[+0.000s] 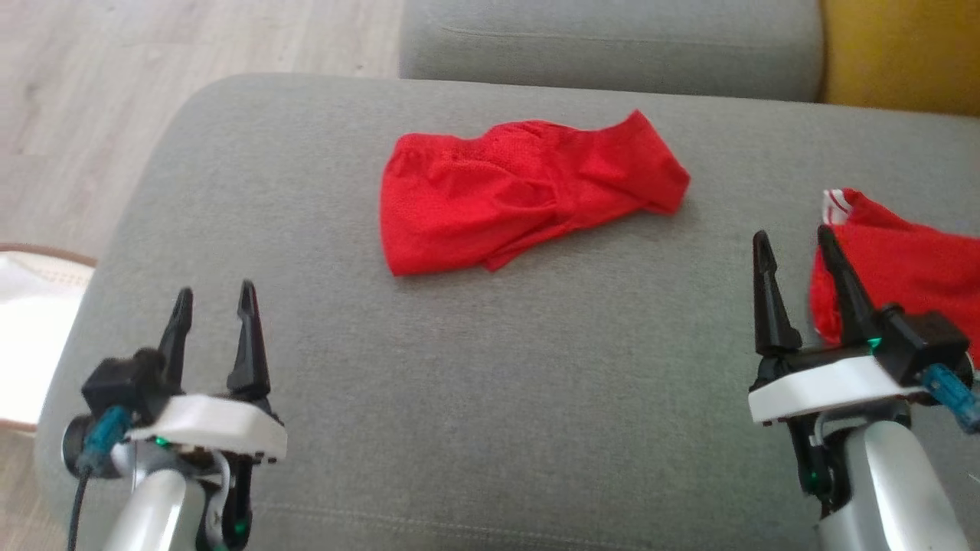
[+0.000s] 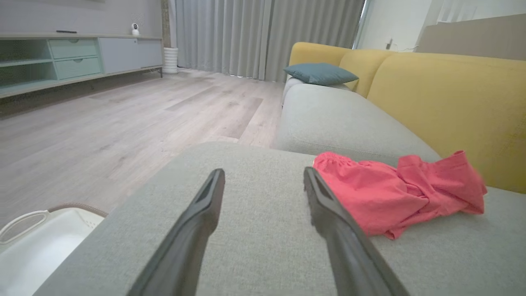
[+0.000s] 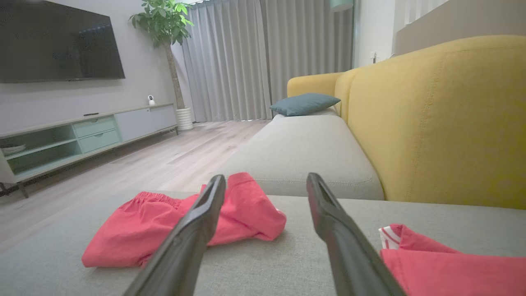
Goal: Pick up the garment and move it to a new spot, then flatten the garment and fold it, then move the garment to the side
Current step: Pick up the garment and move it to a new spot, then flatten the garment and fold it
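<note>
The red garment (image 1: 528, 191) lies bunched on the sofa (image 1: 459, 367); I think nothing is folded yet. The left end effector (image 1: 215, 291) and right end effector (image 1: 794, 233) are open, empty.

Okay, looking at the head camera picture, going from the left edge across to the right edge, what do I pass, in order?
white basket → left gripper → red garment → right gripper → second red garment
</note>
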`<state>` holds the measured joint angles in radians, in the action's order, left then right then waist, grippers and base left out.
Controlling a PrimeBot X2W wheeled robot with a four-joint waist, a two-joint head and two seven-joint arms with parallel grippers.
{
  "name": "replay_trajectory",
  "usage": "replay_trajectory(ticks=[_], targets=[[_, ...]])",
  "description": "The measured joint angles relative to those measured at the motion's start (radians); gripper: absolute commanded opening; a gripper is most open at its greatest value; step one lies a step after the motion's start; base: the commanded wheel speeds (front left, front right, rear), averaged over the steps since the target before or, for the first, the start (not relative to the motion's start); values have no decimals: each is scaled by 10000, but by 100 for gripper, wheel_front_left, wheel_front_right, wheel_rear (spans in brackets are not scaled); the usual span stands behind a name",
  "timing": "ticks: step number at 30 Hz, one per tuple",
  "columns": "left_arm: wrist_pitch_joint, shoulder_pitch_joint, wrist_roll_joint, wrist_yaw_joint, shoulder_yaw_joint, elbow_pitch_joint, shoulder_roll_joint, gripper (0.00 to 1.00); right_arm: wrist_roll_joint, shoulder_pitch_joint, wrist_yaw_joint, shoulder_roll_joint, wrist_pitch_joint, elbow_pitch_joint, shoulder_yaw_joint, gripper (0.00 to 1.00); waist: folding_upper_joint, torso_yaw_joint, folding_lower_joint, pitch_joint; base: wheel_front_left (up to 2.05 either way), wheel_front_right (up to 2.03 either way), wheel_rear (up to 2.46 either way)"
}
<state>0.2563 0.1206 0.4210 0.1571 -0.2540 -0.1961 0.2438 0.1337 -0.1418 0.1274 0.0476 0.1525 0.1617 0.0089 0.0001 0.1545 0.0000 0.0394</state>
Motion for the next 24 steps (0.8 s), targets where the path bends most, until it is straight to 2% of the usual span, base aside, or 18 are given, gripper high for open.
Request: replay_trajectory(ticks=[6,11,16,20,21,24], targets=[[0,-244,-420,-326,270,201,-341,100,-100,-21,0,-2,-159,15,94,100,0,399,0,-6,0,0,0],[0,-229,-600,-658,370,176,-694,100,-351,-643,0,0,-675,470,69,100,0,715,0,243,0,0,0],[0,34,-706,-961,458,-2,-1062,100,-646,-1905,0,6,-1164,1613,-468,100,0,1147,0,634,0,0,0],[0,274,-855,-1235,616,-151,-1350,100,-1177,-3115,0,13,-1559,2874,-1022,100,0,1548,0,996,0,0,0],[0,377,-884,-1327,748,-267,-1459,100,-1281,-3679,0,19,-1764,3532,-1266,100,0,1748,0,1185,0,0,0],[0,531,-997,-1471,775,-368,-1628,100,-2130,-4384,0,125,-1923,4353,-1503,100,0,2048,0,1468,0,0,0]])
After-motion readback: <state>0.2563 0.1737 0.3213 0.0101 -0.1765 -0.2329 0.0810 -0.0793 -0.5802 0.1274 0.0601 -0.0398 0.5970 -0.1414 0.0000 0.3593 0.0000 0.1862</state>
